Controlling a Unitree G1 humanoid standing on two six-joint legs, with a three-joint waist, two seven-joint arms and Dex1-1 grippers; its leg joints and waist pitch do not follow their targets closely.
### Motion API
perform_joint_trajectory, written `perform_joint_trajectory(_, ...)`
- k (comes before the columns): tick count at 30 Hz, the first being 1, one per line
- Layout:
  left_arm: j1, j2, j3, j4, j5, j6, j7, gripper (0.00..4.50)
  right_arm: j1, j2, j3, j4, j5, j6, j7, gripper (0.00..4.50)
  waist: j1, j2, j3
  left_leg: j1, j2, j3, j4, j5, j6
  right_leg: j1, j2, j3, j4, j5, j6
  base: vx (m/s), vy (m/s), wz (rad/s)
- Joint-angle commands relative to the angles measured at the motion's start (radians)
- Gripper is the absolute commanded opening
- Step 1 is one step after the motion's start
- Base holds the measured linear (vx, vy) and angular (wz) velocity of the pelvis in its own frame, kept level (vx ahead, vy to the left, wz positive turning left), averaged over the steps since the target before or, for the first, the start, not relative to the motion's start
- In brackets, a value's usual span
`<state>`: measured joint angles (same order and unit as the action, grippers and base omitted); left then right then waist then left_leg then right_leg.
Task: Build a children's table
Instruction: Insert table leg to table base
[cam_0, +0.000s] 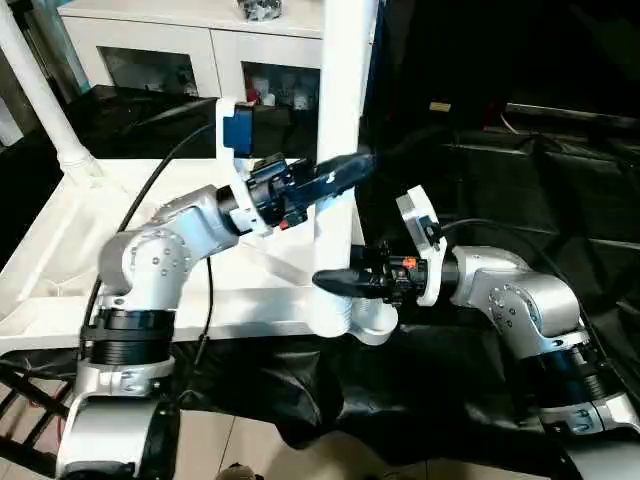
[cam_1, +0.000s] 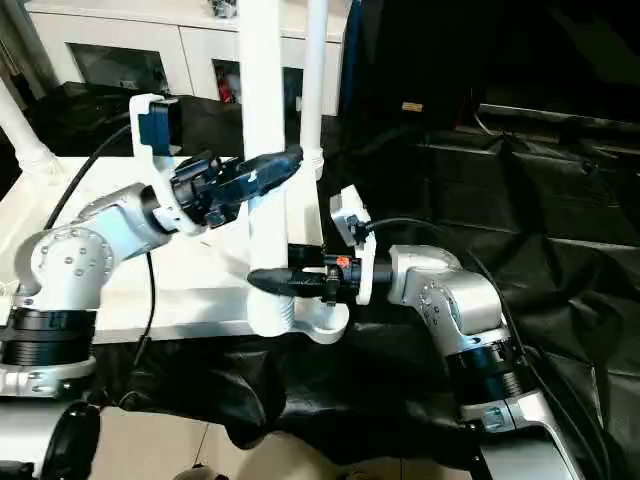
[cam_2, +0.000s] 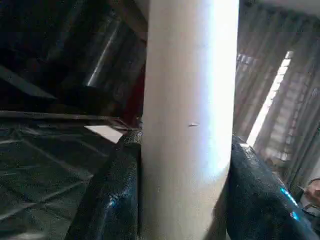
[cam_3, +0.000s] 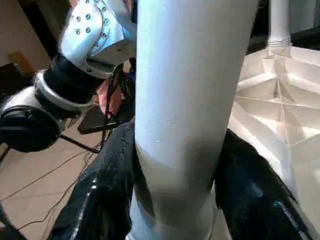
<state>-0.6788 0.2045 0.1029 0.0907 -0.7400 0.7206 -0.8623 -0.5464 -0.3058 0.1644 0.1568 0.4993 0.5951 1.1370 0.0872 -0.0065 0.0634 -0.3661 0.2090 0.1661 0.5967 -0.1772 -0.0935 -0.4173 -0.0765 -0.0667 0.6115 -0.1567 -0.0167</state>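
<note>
The white tabletop (cam_0: 60, 250) lies upside down, its ribbed underside (cam_3: 270, 110) facing up. One white leg (cam_0: 340, 100) is held upright beside the near right corner socket (cam_0: 368, 322). My left gripper (cam_0: 345, 168) is shut on this leg partway up, a black finger (cam_2: 110, 200) pressed to each side. My right gripper (cam_0: 340, 282) is shut on the same leg near its lower end, and its fingers (cam_3: 100, 200) hug the tube. Two more legs stand in the far left corner (cam_0: 40, 100) and the far right corner (cam_1: 315, 80).
A white cabinet with glass doors (cam_0: 200, 40) stands behind the work. Black sheeting (cam_0: 520, 180) covers the surface to the right and hangs over the near edge. A cable (cam_0: 150, 190) runs along my left arm.
</note>
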Motion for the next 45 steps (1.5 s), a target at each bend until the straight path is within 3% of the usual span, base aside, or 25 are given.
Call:
perform_joint_trajectory(1, -0.016, -0.005, -0.006, -0.021, 0.053, -0.04, 0.063, 1.84, -0.01, 0.007, 0.007, -0.003, -0.038, -0.003, -0.058, 2.76, -0.001, 0.001, -0.079, 0.003, 0.007, 0.004, -0.062, -0.157, 0.01, 0.067, -0.043, 0.034, -0.072, -0.257, -0.165, 0.0, 0.0, 0.0)
perform_joint_trajectory(3, -0.024, -0.012, -0.014, -0.032, 0.091, -0.017, 0.149, 1.84, -0.027, 0.032, 0.004, 0.032, -0.095, -0.016, -0.172, 2.96, -0.001, -0.001, -0.08, 0.003, 0.005, 0.006, -0.061, -0.154, 0.003, 0.067, -0.044, 0.034, -0.074, -0.273, -0.154, 0.0, 0.0, 0.0)
perform_joint_trajectory(6, -0.046, -0.019, -0.025, -0.029, 0.175, -0.015, 0.281, 1.84, -0.04, 0.048, -0.015, 0.05, -0.097, 0.008, -0.229, 2.99, -0.003, 0.0, -0.081, 0.005, 0.006, 0.005, -0.061, -0.157, -0.002, 0.066, -0.042, 0.034, -0.07, -0.264, -0.148, 0.0, 0.0, 0.0)
perform_joint_trajectory(7, -0.066, -0.04, -0.004, -0.027, 0.206, -0.009, 0.388, 1.84, -0.047, 0.054, -0.027, 0.048, -0.084, 0.04, -0.249, 2.99, -0.002, -0.001, -0.081, 0.004, 0.006, 0.006, -0.06, -0.15, 0.001, 0.067, -0.041, 0.036, -0.069, -0.252, -0.147, 0.0, 0.0, 0.0)
perform_joint_trajectory(9, -0.077, -0.047, -0.003, -0.049, 0.22, 0.004, 0.437, 1.84, -0.055, 0.061, -0.039, 0.047, -0.079, 0.064, -0.273, 2.99, -0.001, -0.002, -0.083, 0.002, 0.005, 0.005, -0.058, -0.128, 0.008, 0.069, -0.041, 0.035, -0.064, -0.203, -0.161, 0.0, 0.0, 0.0)
perform_joint_trajectory(10, -0.079, -0.046, -0.008, -0.054, 0.232, 0.003, 0.45, 1.84, -0.058, 0.064, -0.042, 0.047, -0.079, 0.068, -0.28, 2.99, -0.001, -0.009, -0.083, 0.001, 0.006, 0.005, -0.058, -0.125, 0.011, 0.069, -0.041, 0.035, -0.064, -0.198, -0.161, 0.0, 0.0, 0.0)
perform_joint_trajectory(14, -0.087, -0.056, -0.012, -0.074, 0.263, 0.025, 0.516, 1.84, -0.074, 0.085, -0.064, 0.061, -0.079, 0.094, -0.327, 2.99, 0.001, -0.005, -0.082, 0.0, 0.003, 0.007, -0.057, -0.119, 0.017, 0.068, -0.042, 0.035, -0.065, -0.195, -0.166, 0.0, 0.0, 0.0)
perform_joint_trajectory(15, -0.088, -0.066, -0.011, -0.084, 0.263, 0.035, 0.535, 1.84, -0.083, 0.102, -0.074, 0.071, -0.078, 0.108, -0.358, 2.99, 0.0, -0.011, -0.082, -0.001, 0.004, 0.007, -0.057, -0.122, 0.016, 0.068, -0.042, 0.035, -0.065, -0.208, -0.164, 0.0, 0.0, 0.0)
perform_joint_trajectory(20, -0.083, -0.085, -0.015, -0.104, 0.26, 0.05, 0.57, 1.84, -0.099, 0.15, -0.084, 0.091, -0.066, 0.131, -0.418, 2.99, -0.002, -0.01, -0.081, 0.001, 0.004, 0.007, -0.058, -0.142, 0.006, 0.063, -0.045, 0.035, -0.072, -0.274, -0.143, 0.0, 0.0, 0.0)
perform_joint_trajectory(26, -0.081, -0.104, -0.017, -0.118, 0.261, 0.056, 0.598, 1.84, -0.113, 0.208, -0.082, 0.124, -0.065, 0.149, -0.456, 2.99, 0.0, -0.008, -0.081, 0.001, 0.004, 0.006, -0.06, -0.134, 0.003, 0.062, -0.043, 0.035, -0.068, -0.228, -0.15, 0.0, 0.0, 0.0)
perform_joint_trajectory(27, -0.078, -0.108, -0.016, -0.126, 0.26, 0.06, 0.601, 1.84, -0.117, 0.221, -0.087, 0.138, -0.07, 0.151, -0.475, 2.81, -0.001, -0.014, -0.081, 0.0, 0.004, 0.006, -0.061, -0.137, 0.0, 0.063, -0.045, 0.035, -0.066, -0.237, -0.149, 0.0, 0.0, 0.0)
perform_joint_trajectory(29, -0.076, -0.111, -0.015, -0.133, 0.258, 0.066, 0.605, 1.84, -0.124, 0.236, -0.103, 0.154, -0.068, 0.159, -0.499, 2.64, -0.001, -0.011, -0.081, 0.001, 0.005, 0.006, -0.061, -0.133, -0.007, 0.062, -0.046, 0.036, -0.067, -0.24, -0.147, 0.0, 0.0, 0.0)
perform_joint_trajectory(33, -0.073, -0.114, -0.014, -0.142, 0.257, 0.073, 0.614, 1.84, -0.124, 0.234, -0.098, 0.152, -0.066, 0.167, -0.493, 2.22, -0.001, -0.013, -0.08, 0.001, 0.006, 0.006, -0.062, -0.133, -0.008, 0.063, -0.044, 0.036, -0.066, -0.214, -0.143, 0.0, 0.0, 0.0)
perform_joint_trajectory(45, -0.072, -0.107, -0.016, -0.143, 0.256, 0.069, 0.606, 1.83, -0.109, 0.215, -0.087, 0.123, -0.054, 0.147, -0.439, 1.96, 0.0, -0.013, -0.08, 0.0, 0.004, 0.006, -0.062, -0.137, -0.008, 0.064, -0.044, 0.036, -0.067, -0.221, -0.137, 0.0, 0.0, 0.0)
